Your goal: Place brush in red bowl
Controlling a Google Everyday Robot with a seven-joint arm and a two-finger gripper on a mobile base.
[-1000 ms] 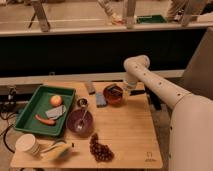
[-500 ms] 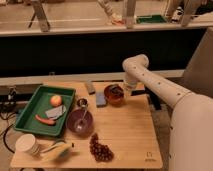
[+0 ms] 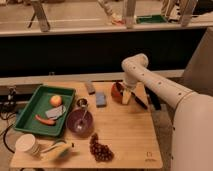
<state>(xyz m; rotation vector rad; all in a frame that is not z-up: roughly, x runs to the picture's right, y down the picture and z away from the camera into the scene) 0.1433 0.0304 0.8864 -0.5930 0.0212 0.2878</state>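
One gripper [image 3: 126, 96] hangs at the red bowl [image 3: 118, 93], right of the blue sponge [image 3: 101, 99]; its grip state cannot be told; its black finger slants beside the bowl.

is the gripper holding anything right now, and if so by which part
It cannot be told. The gripper is low over the right side of the red bowl, and its black finger slants away right beside it, but any contact is hidden.

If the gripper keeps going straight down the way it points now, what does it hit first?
Most likely the red bowl: the gripper hangs at its right rim. Its black finger is just right; depth unclear.
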